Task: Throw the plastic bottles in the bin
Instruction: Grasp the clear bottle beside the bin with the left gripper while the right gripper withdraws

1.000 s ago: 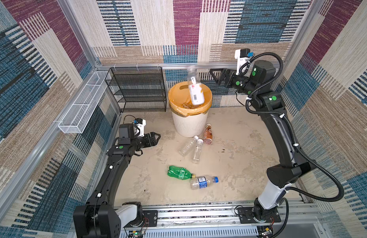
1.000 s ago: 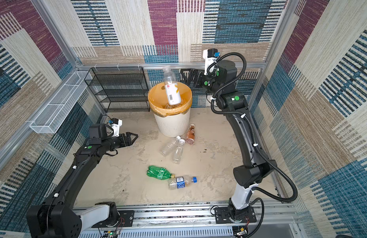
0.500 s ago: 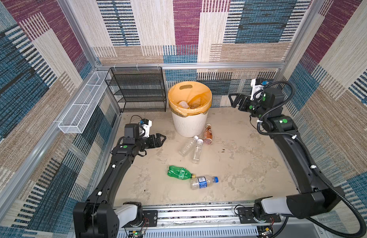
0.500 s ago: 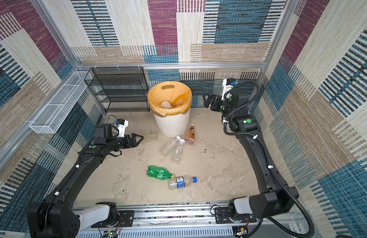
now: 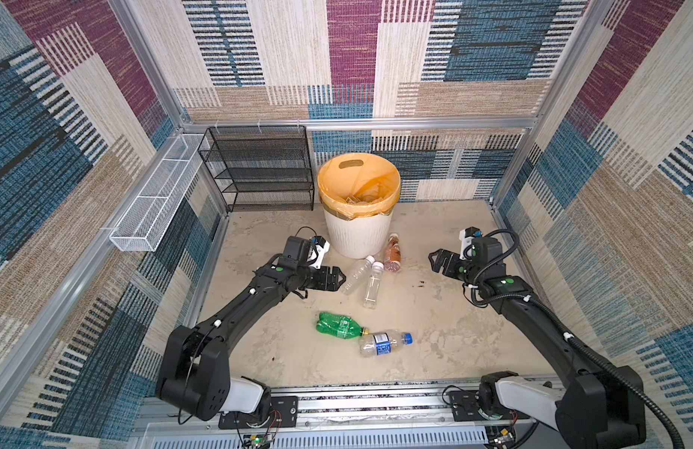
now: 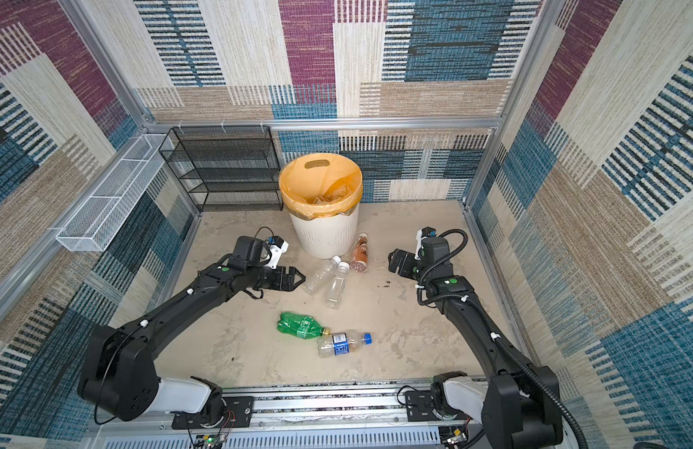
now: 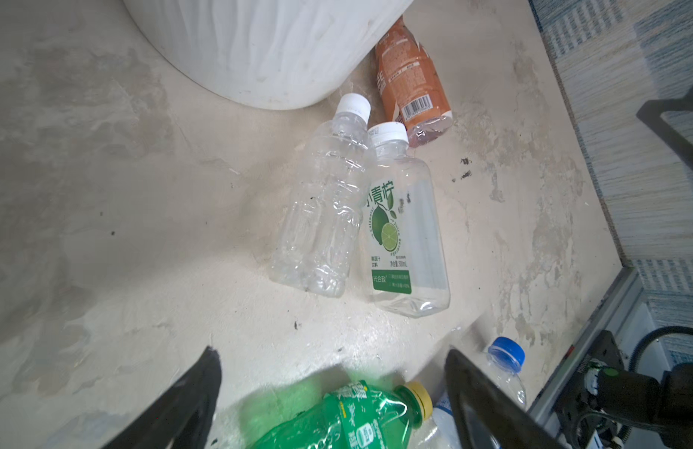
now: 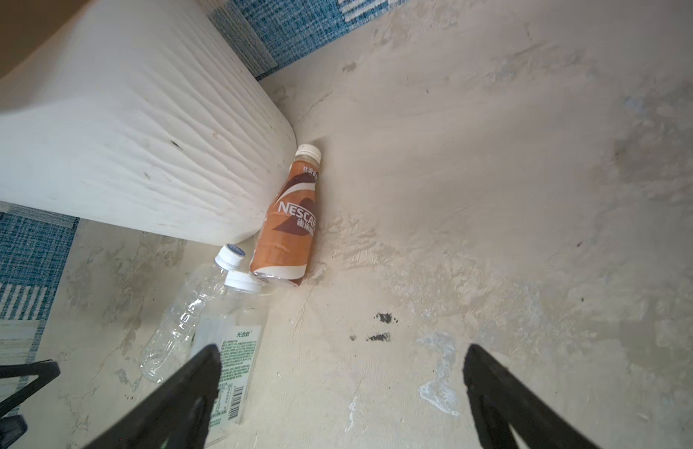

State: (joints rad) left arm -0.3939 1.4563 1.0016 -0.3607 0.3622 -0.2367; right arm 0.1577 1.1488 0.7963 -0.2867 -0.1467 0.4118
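- Left tool point(image 5: 339, 278): jaws apart, empty, just beside the clear bottle point(image 5: 356, 275).
- Bin point(image 5: 356, 241): white, ribbed, orange-lined, near the far edge of the counter point(image 5: 434, 330). Its contents are hard to make out.
- Clear bottle, lime-label bottle point(image 5: 371, 287) and orange bottle point(image 5: 392, 254) lie at the bin's foot.
- Green bottle point(image 5: 337, 325) and blue-capped bottle point(image 5: 384, 342) touch, nearer the front edge.
- Right tool point(image 5: 434, 261): jaws apart, empty.

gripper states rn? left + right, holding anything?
Left gripper: open, holding nothing.
Right gripper: open, holding nothing.
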